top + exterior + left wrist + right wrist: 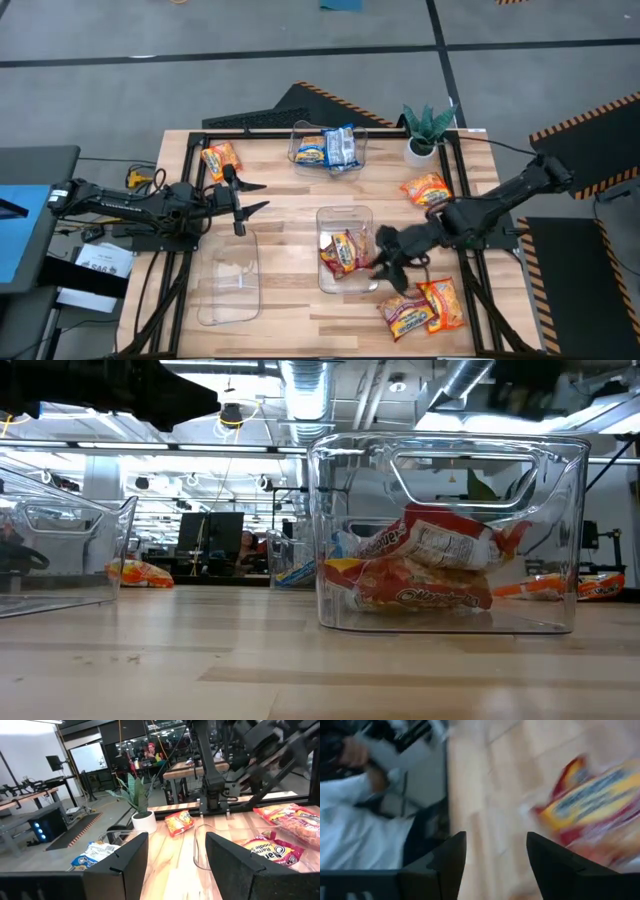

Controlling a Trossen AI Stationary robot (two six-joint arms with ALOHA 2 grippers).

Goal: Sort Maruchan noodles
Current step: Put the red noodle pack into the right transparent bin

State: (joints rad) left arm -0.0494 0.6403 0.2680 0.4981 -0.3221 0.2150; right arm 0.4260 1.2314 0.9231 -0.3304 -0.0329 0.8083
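Two red packs [344,252] already sit in the middle bin [345,214], so sorting looks partway done. Right end effector [386,271] hangs open and empty just beside that bin's right wall, near two loose packs [422,308] at the worktop's front right corner. They lie flat, long axes angled differently. Next grab probably needs a turn toward them. Left end effector [250,197] waits open by the left edge.
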